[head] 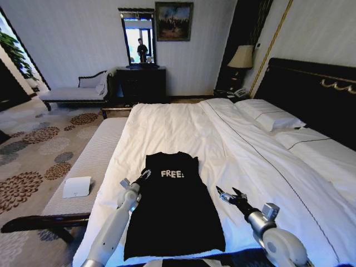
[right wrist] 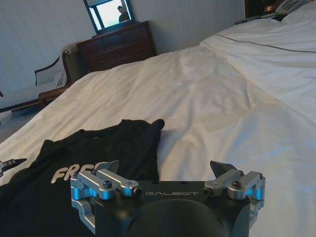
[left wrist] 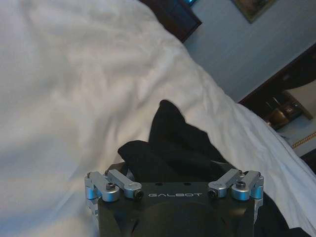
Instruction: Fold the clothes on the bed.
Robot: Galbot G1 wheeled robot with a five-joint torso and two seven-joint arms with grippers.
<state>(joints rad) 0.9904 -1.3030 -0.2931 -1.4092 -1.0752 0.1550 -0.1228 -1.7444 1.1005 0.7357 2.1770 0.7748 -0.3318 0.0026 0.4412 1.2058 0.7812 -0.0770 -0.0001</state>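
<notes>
Black FREE! T-shirt (head: 173,208) lies flat on the bed (head: 233,144), long axis toward you. Your left gripper (head: 146,176), fingers apart, touches its left shoulder edge; right gripper (head: 224,194), also spread, sits just beside its right edge.

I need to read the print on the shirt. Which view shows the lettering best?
The head view: the white "FREE!" lettering reads whole across the T-shirt. The right wrist view shows part of it, cut off behind the tool. The left wrist view shows bunched black fabric.

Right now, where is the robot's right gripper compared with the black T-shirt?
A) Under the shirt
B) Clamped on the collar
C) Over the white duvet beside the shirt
C: the open right gripper hovers over white duvet, beside the T-shirt.
</notes>
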